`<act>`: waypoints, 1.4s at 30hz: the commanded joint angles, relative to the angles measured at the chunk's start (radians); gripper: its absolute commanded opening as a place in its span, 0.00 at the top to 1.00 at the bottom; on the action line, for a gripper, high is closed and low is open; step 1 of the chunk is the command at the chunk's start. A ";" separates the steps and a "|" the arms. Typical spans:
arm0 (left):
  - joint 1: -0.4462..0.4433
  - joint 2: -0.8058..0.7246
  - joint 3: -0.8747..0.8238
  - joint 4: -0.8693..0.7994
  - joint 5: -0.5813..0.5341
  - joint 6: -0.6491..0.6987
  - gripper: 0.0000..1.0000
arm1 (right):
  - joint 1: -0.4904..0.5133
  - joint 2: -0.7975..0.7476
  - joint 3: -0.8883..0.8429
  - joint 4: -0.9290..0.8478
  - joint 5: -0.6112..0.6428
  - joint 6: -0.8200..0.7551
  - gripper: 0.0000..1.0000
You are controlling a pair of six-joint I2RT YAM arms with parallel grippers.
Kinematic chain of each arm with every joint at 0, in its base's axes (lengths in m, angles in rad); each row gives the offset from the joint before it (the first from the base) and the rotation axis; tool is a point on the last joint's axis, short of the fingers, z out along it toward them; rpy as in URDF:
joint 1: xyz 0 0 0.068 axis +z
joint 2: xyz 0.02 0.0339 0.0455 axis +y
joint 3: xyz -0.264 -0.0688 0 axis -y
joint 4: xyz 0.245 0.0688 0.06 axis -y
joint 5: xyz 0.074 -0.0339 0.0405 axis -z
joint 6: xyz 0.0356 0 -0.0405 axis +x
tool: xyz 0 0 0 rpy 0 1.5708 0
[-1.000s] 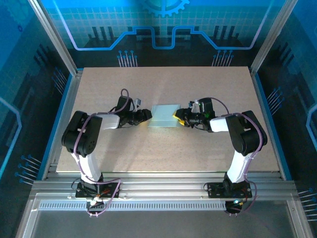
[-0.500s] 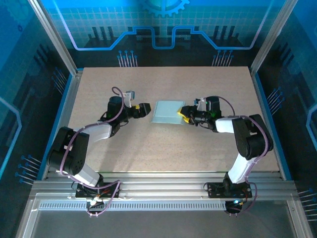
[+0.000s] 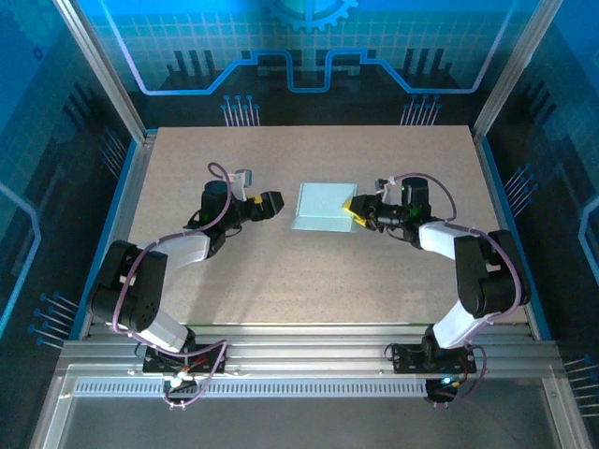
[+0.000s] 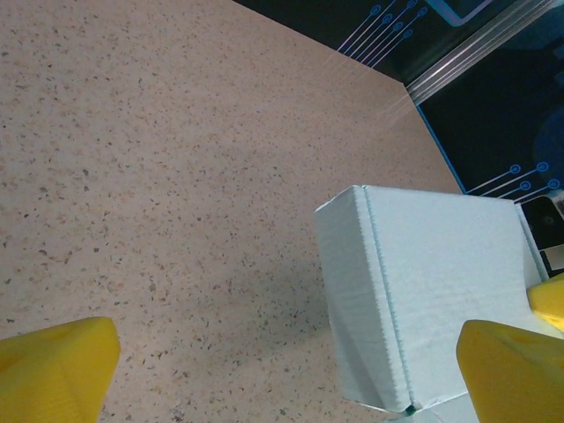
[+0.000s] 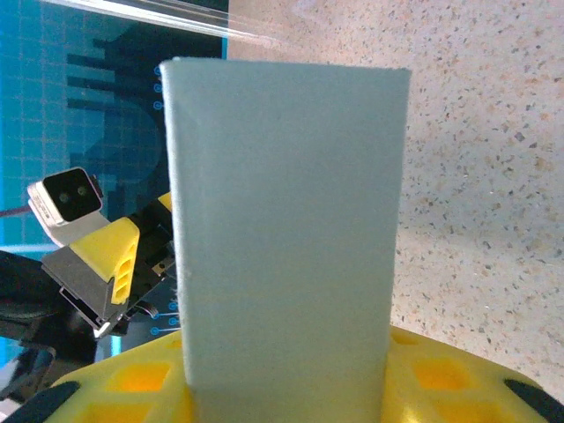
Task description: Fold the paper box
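The paper box (image 3: 325, 205) is held up above the table (image 3: 309, 281). The right gripper (image 3: 356, 210) clamps its 3 o'clock edge. The left gripper (image 3: 272, 204), at its 9 o'clock, stands spread and apart.

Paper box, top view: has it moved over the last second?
Yes. The box has moved right and slightly toward the far edge of the table.

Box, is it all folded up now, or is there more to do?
Nearly done, it seems. The box already has creased edges and closed sides, but a flap still stands out along its near side. The right gripper holds its end; the left gripper is open, apart from it. What remains: probably folding in the near flap, then letting go.
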 commanded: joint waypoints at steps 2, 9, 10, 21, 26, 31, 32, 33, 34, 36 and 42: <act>0.013 -0.025 -0.005 0.036 0.012 0.012 0.01 | -0.026 -0.002 0.017 -0.041 -0.057 0.031 0.73; 0.013 -0.020 -0.052 0.172 0.033 0.064 0.01 | -0.040 -0.022 0.028 -0.076 -0.090 0.061 0.75; 0.012 -0.018 -0.073 0.231 0.042 0.093 0.01 | -0.045 -0.027 0.028 -0.076 -0.096 0.069 0.75; 0.013 0.051 -0.229 0.798 0.168 0.621 0.01 | -0.105 -0.019 0.108 -0.288 -0.254 0.051 0.88; -0.012 0.117 -0.243 0.860 0.304 0.957 0.01 | -0.120 -0.043 0.124 -0.417 -0.306 -0.014 0.88; -0.104 0.133 -0.265 0.859 0.244 1.271 0.01 | -0.125 -0.087 0.161 -0.533 -0.338 -0.102 0.87; -0.127 0.138 -0.272 0.860 0.218 1.363 0.01 | -0.127 -0.093 0.164 -0.548 -0.346 -0.108 0.87; -0.148 0.142 -0.277 0.860 0.188 1.434 0.01 | -0.129 -0.097 0.166 -0.561 -0.355 -0.116 0.87; -0.167 0.144 -0.279 0.859 0.161 1.472 0.01 | -0.131 -0.098 0.170 -0.575 -0.361 -0.123 0.87; -0.203 0.144 -0.280 0.860 0.110 1.565 0.01 | -0.130 -0.100 0.181 -0.617 -0.370 -0.145 0.87; -0.271 0.148 -0.266 0.860 0.018 1.767 0.03 | -0.124 -0.103 0.187 -0.657 -0.374 -0.168 0.87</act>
